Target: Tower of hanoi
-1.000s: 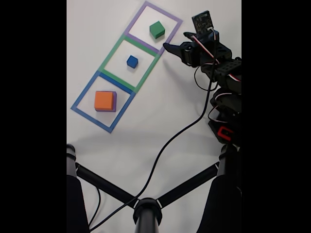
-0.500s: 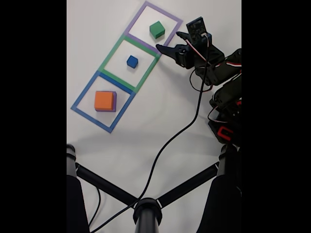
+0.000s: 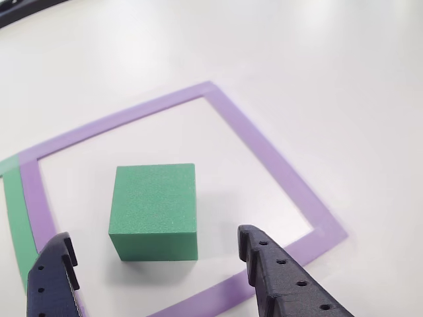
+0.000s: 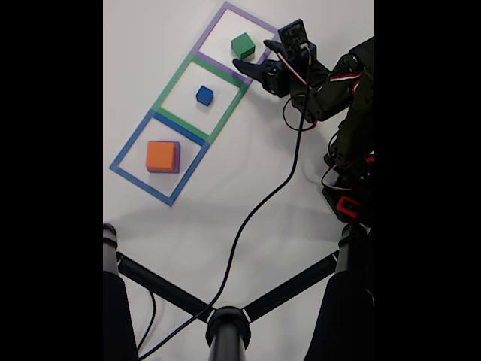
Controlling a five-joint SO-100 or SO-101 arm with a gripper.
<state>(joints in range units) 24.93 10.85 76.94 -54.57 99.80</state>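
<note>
So the pincer (image 4: 252, 56) is spread wide and sitting just beside the green block (image 4: 243, 46), not touching it, up near the far edge of the tabletop (image 4: 248, 188) in the fixed view. The close-up other view has the green block (image 3: 155, 211) between the two dark fingers (image 3: 284, 281) with gaps either side, inside the purple tape square (image 3: 264, 152). The small blue cube (image 4: 204, 95) is in the green tape square (image 4: 167, 90). The orange block (image 4: 161, 156) is stacked on the flat purple block (image 4: 178, 158) in the blue tape square (image 4: 128, 147).
</note>
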